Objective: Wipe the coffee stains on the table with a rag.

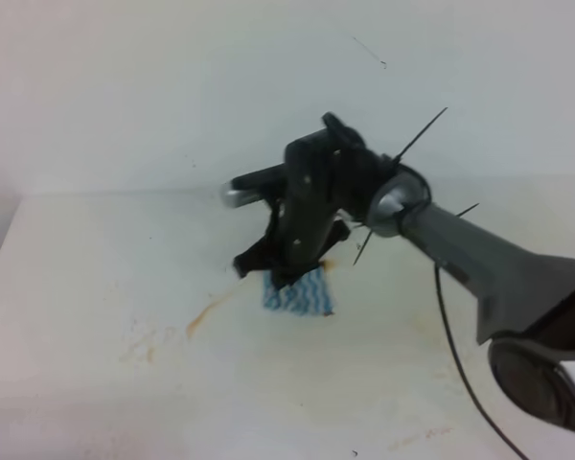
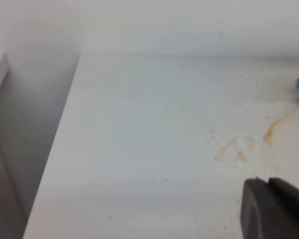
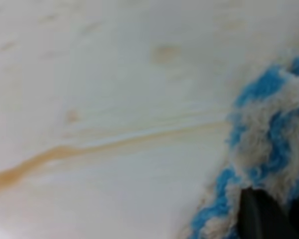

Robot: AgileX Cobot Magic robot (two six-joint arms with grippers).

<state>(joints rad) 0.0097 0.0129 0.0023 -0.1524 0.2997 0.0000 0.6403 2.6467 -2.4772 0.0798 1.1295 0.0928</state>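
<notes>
The rag [image 1: 298, 293] lies on the table [image 1: 96, 383] — the right gripper [image 1: 286, 271] clenches it. Coffee stains [image 1: 203, 316] streak just beside it — the left gripper's [image 2: 274, 209] state cannot be told.

Wide bare table [image 1: 96, 287] to the left and front of the rag [image 1: 302, 295]; free passage there over flat white top, marked only by thin coffee stains [image 1: 199, 318] that raise nothing. More faint smears [image 2: 236, 149] toward the left edge, also flat. Blocked at centre: right gripper [image 1: 286, 270] pressed down on the rag, jaws closed, with its arm [image 1: 479, 264] slanting in from the lower right and a cable [image 1: 450, 335] hanging beneath it. Bounded at the back by a plain wall [image 1: 172, 86], touching the table's far edge. Left gripper [image 2: 274, 209] low at the near left, well apart from the rag. Drop beyond the table's left edge.
</notes>
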